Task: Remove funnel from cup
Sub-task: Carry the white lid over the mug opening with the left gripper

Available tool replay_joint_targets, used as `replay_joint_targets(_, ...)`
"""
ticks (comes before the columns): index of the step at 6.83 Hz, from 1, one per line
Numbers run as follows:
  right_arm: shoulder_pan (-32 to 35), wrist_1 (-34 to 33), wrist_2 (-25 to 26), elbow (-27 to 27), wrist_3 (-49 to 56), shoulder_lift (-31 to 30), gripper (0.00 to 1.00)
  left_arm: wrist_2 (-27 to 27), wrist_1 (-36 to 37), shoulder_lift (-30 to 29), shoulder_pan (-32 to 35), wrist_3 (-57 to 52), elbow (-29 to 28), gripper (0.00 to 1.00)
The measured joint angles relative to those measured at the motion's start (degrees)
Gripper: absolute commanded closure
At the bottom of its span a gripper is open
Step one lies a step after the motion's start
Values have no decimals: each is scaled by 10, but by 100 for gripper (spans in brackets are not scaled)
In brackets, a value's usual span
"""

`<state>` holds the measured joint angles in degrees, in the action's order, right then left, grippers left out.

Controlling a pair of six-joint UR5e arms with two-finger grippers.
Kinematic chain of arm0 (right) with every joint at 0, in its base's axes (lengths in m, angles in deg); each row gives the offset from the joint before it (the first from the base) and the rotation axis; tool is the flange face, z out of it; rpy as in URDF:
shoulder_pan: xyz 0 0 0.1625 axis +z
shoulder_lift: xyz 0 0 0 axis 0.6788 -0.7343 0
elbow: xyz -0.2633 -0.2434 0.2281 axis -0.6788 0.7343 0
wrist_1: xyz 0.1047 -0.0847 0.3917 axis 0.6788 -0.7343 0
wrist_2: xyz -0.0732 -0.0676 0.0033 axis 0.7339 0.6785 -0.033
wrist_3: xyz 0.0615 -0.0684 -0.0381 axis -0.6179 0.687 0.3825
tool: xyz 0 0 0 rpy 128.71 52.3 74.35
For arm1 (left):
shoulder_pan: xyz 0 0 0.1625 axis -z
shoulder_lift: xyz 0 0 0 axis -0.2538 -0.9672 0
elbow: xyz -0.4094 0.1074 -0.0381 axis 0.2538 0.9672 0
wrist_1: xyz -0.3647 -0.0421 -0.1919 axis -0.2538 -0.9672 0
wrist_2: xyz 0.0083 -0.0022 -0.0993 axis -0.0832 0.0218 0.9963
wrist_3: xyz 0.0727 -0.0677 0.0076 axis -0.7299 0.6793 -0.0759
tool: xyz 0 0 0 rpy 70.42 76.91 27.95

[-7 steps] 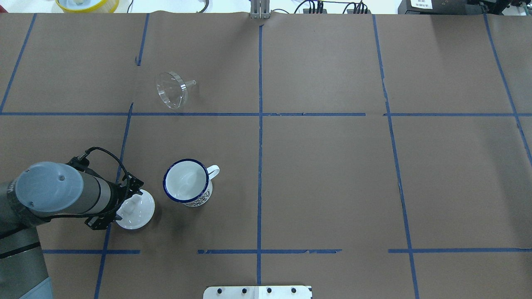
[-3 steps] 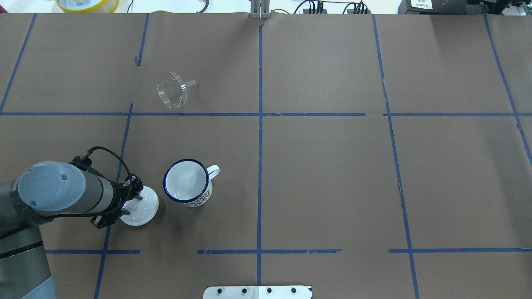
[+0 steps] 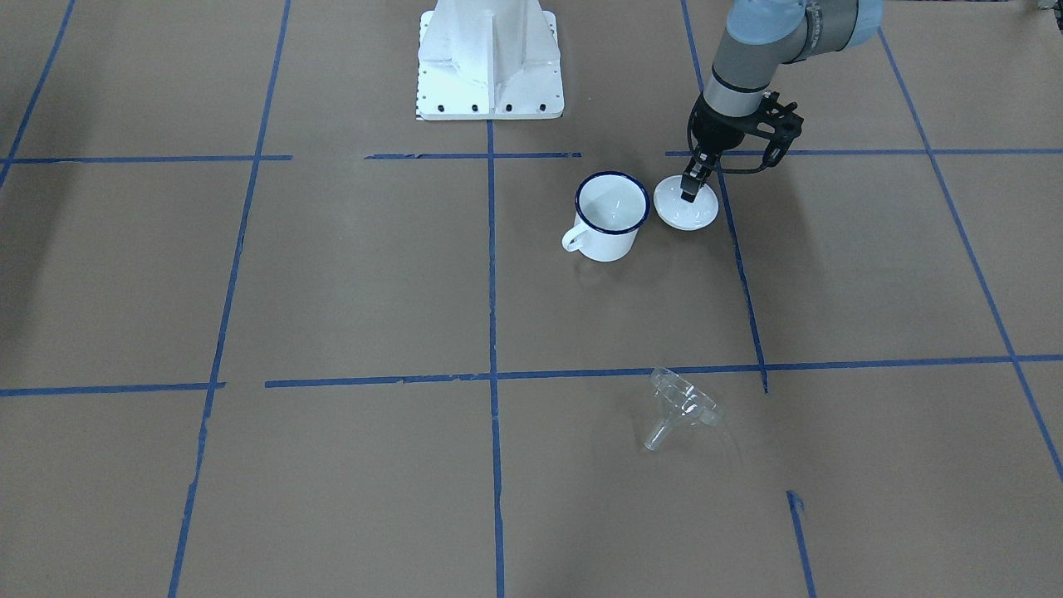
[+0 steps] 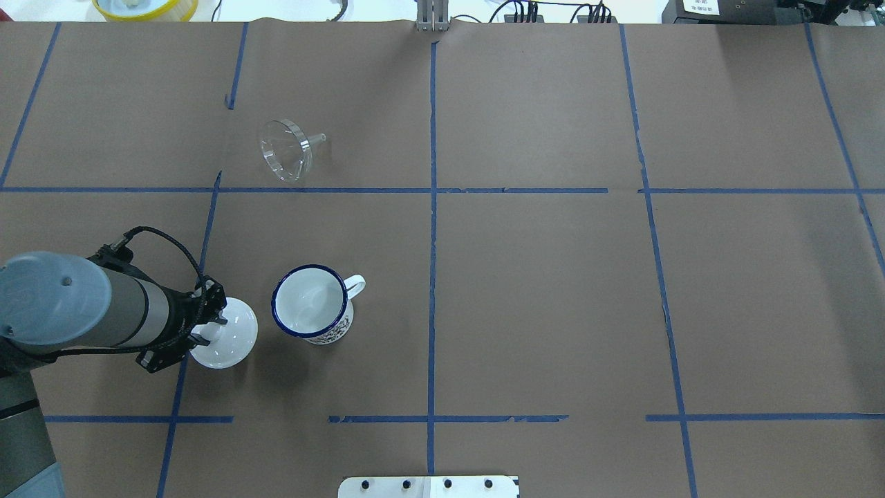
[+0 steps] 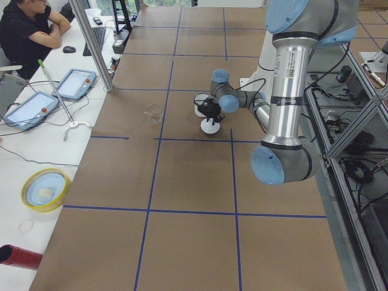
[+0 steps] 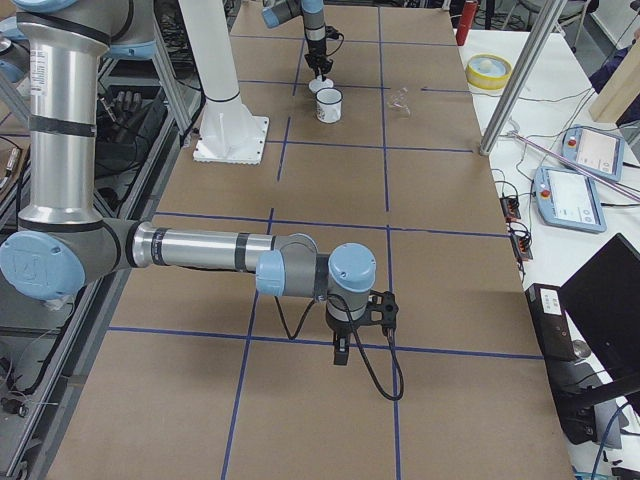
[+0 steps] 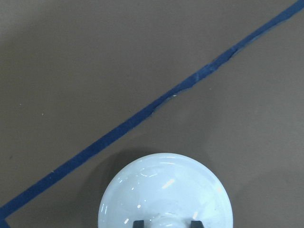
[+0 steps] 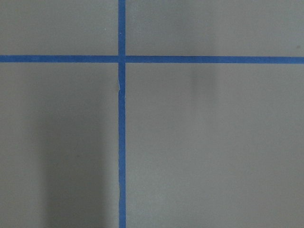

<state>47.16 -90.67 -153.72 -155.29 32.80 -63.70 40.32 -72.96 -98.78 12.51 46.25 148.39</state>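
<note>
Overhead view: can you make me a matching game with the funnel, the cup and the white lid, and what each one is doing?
Things:
1. funnel
2. cup
3. white lid

States:
A. standing upright, empty
B. pinched by its knob in the left claw
C. lying on its side, away from the others

Pairs: 1-C, 2-A, 3-B
</note>
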Motion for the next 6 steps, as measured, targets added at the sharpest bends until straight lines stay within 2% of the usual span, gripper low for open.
replay_joint_targets(3, 0, 0, 0, 0, 0, 0, 0, 1, 97, -20, 18, -3, 73, 100)
replay_joint_targets(5, 0, 0, 0, 0, 0, 0, 0, 3, 205, -128, 20, -7, 62, 100)
replay_joint_targets(6, 0, 0, 0, 0, 0, 0, 0, 7, 247, -183, 20, -12, 36, 100)
